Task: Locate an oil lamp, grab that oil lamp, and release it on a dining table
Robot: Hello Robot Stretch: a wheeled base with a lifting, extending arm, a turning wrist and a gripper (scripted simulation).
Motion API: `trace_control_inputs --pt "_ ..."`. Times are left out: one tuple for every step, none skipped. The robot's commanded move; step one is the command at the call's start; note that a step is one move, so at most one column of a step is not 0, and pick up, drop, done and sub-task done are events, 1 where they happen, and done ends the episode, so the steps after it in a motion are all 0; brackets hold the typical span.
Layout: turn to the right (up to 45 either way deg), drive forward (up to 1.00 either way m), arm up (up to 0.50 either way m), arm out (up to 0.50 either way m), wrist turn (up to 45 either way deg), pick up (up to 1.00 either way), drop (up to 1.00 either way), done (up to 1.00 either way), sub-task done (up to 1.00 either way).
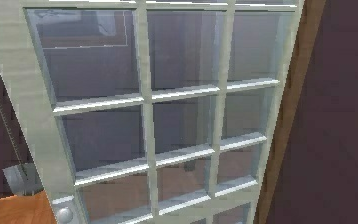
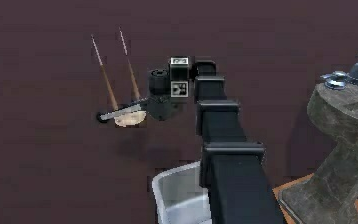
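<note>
Your gripper (image 2: 107, 37) sat against a dark wall (image 2: 47, 160), stone pedestal (image 2: 339, 140) off right; the gripper held a thing with two long sticks.

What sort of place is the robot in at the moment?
Probably inside a house, at a doorway or hallway edge: a white glass-paned door with a knob, dark purple wall, wooden floor, and a grey stone pedestal alongside.
</note>
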Motion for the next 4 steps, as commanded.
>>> trace_control_inputs --pt "0.0 0.0 0.0 0.0 -45.0 0.0 0.0 0.0 0.0" --pt "0.0 0.0 0.0 0.0 -39.0 0.0 0.0 0.0 0.0" --pt "0.0 0.0 0.0 -0.24 0.0 0.0 0.0 0.0 0.0" --pt "-45.0 0.0 0.0 0.0 0.0 0.0 0.0 0.0 0.0"
